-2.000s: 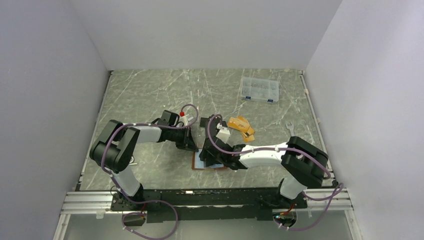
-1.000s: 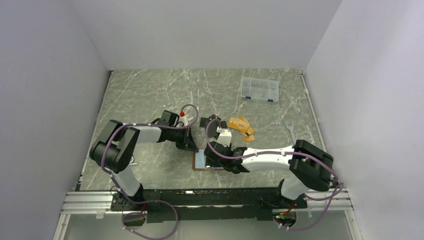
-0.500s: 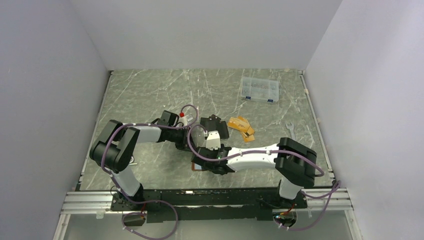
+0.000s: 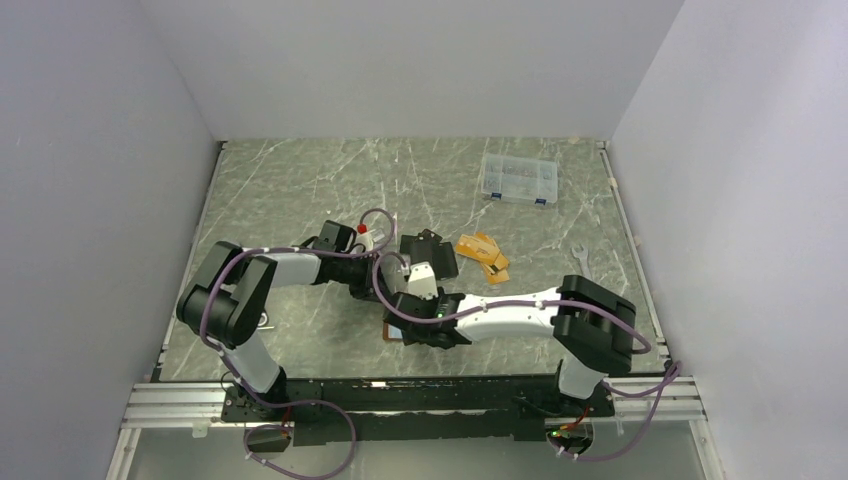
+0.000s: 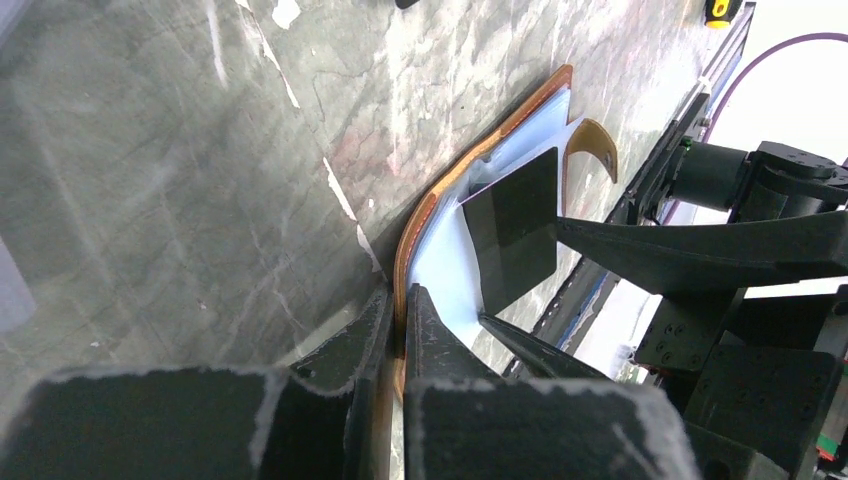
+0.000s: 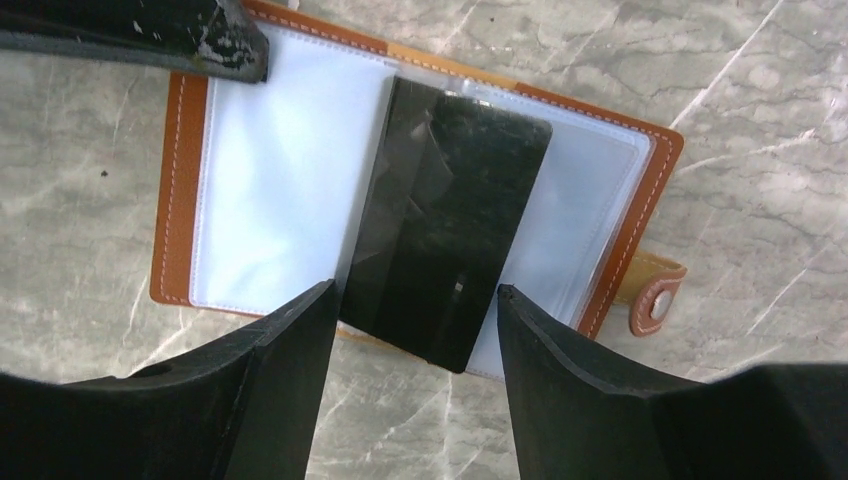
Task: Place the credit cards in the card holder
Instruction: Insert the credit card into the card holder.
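The card holder (image 6: 178,180) lies open on the table, tan leather with clear inner pockets and a snap tab (image 6: 655,295). My left gripper (image 5: 398,295) is shut on its leather edge (image 5: 420,215) and pins it down. A black credit card (image 6: 445,210) lies part way inside a clear pocket. My right gripper (image 6: 416,290) is closing around its long edges near the outer end. The card also shows in the left wrist view (image 5: 512,225). In the top view both grippers (image 4: 378,292) (image 4: 412,322) meet over the holder (image 4: 392,330). The silver-grey cards are hidden.
A pile of black cards (image 4: 428,250) and a pile of orange-gold cards (image 4: 482,256) lie just behind the grippers. A clear compartment box (image 4: 518,180) stands at the back right. A wrench (image 4: 582,258) lies to the right. A red-capped item (image 4: 362,229) sits by the left arm.
My right gripper has shifted slightly over the card holder. The black pile behind it has come further into view. The left gripper has stayed on the holder's edge.
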Action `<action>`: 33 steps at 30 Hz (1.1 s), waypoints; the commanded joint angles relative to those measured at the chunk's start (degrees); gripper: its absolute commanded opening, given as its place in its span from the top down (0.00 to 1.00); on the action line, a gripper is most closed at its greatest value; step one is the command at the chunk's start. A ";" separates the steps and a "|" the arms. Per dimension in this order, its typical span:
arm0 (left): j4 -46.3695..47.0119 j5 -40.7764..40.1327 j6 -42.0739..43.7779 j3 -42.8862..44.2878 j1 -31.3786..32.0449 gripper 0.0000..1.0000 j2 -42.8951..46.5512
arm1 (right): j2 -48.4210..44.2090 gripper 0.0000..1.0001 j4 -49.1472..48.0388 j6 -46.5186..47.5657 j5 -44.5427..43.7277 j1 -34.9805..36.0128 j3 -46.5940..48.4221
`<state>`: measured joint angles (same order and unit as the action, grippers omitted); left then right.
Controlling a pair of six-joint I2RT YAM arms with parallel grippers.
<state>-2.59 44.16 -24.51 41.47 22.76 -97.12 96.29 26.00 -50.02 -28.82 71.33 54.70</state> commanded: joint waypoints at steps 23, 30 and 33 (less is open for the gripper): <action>1.35 -1.02 1.16 -0.01 -0.11 0.94 1.43 | -20.97 0.43 -19.17 5.57 13.11 -10.30 -16.68; 1.33 -1.09 1.31 0.00 -0.14 0.94 1.41 | -26.10 0.57 -19.85 5.77 15.99 -16.19 -20.42; 1.36 -1.22 1.31 -0.03 -0.09 0.94 1.27 | -24.71 0.63 -20.66 5.53 16.87 -16.22 -20.01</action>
<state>-2.39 44.10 -24.64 41.47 22.57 -96.57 70.96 8.10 -44.95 -14.17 55.02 34.28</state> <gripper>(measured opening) 0.077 0.387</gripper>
